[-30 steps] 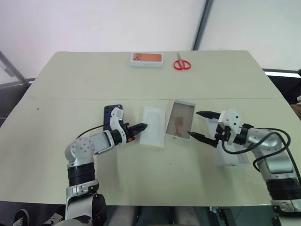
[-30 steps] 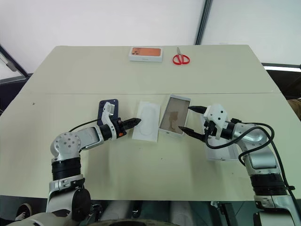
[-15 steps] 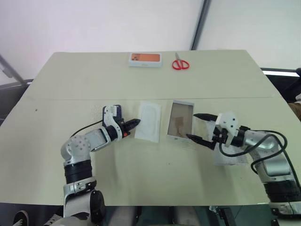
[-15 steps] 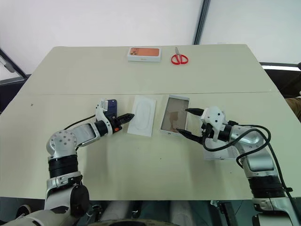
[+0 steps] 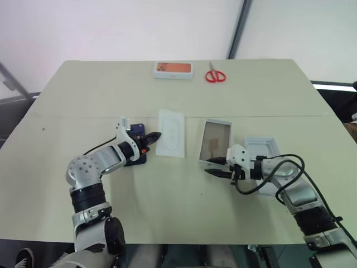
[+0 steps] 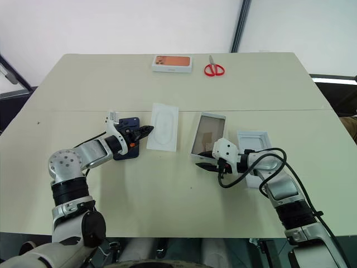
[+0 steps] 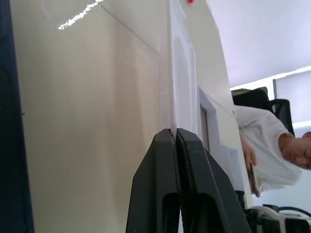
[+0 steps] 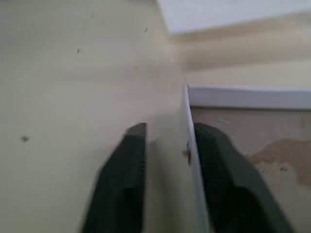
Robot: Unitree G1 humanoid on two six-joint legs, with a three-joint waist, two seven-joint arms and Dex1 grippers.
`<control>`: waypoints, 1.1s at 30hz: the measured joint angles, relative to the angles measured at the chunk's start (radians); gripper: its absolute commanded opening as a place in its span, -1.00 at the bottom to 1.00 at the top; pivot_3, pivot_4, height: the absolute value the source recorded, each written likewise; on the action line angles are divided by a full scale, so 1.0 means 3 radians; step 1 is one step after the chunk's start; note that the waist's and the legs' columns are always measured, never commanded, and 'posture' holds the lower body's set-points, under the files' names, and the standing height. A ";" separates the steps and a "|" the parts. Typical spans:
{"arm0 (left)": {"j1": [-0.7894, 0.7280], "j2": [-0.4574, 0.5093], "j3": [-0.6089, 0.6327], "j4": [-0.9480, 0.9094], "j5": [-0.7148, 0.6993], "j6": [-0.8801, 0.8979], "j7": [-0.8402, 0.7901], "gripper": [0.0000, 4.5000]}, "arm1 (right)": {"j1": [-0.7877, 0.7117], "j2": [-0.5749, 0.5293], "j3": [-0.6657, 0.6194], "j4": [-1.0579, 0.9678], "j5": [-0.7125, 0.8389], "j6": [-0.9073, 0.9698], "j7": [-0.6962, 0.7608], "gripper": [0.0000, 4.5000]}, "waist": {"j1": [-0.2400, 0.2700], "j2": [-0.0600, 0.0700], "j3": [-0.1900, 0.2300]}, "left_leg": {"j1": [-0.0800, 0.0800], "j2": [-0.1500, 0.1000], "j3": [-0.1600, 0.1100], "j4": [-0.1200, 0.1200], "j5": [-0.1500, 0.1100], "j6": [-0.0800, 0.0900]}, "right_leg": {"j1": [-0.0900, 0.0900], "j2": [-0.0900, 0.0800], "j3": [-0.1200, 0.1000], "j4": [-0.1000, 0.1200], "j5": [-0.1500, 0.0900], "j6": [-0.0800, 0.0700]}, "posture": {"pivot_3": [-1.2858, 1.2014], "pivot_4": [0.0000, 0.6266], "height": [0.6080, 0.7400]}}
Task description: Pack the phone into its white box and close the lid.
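While right tool (image 6: 207, 162) straddles the box (image 6: 210, 135) wall: closing on its near edge.
Left tool (image 6: 144, 131): pinched on the insert's (image 6: 164, 127) edge.
Phone (image 6: 128, 146): on desk (image 6: 184, 89), under left arm.
Lid (image 6: 254, 146): upturned, right of box.
Advice: steady box; clear insert away gently.

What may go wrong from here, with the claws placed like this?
The right claw sits at the thin wall of the white box; a pull may tilt or drag the box.
The shut left claw touches the flat insert, not the phone; pushing may slide the insert into the box.
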 measured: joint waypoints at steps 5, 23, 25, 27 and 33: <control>-0.0064 0.0046 0.0013 -0.0018 -0.0153 0.0024 0.0012 -1.00 | -0.0001 0.0006 0.0000 -0.0010 0.0012 0.0013 0.0053 -0.99 | -0.0001 0.0000 0.0000 | 0.0000 0.0000 -0.0001 0.0000 0.0000 0.0000 | 0.0000 0.0000 0.0000 0.0000 0.0000 0.0000 | 0.03 -0.52 1.00; -0.0050 -0.0170 0.0043 -0.0088 -0.0812 -0.0001 0.0486 -1.00 | 0.0141 0.0211 0.0263 -0.0531 0.0146 0.0204 0.0108 -0.19 | 0.0001 -0.0003 0.0002 | 0.0000 0.0000 -0.0001 0.0000 0.0000 0.0000 | -0.0001 0.0001 0.0001 0.0000 0.0001 0.0001 | 0.03 -0.52 1.00; 0.0019 -0.0234 0.0006 -0.0117 -0.0878 -0.0002 0.0568 -1.00 | 0.0128 0.0211 0.0241 -0.0536 0.0154 0.0233 0.0075 0.29 | 0.0008 -0.0003 0.0002 | 0.0000 0.0000 -0.0001 0.0000 0.0000 0.0000 | 0.0000 0.0001 0.0001 0.0000 0.0001 0.0001 | 0.03 -0.52 1.00; 0.0069 -0.0282 -0.0028 -0.0166 -0.0960 -0.0003 0.0637 -1.00 | 0.0128 0.0209 0.0191 -0.0591 0.0194 0.0244 0.0043 0.74 | 0.0010 -0.0004 0.0002 | -0.0001 0.0000 -0.0001 0.0000 0.0000 0.0000 | -0.0001 0.0001 0.0001 0.0000 0.0001 0.0001 | 0.03 -0.52 1.00; 0.0258 -0.0309 -0.0191 -0.0380 -0.1148 -0.0032 0.0828 -1.00 | 0.0266 -0.0019 -0.0173 -0.0853 0.0466 0.0399 0.0043 0.94 | 0.0020 -0.0005 0.0003 | -0.0001 -0.0001 -0.0001 0.0001 -0.0001 0.0002 | 0.0002 -0.0002 0.0001 -0.0003 0.0001 0.0001 | 0.03 -0.52 1.00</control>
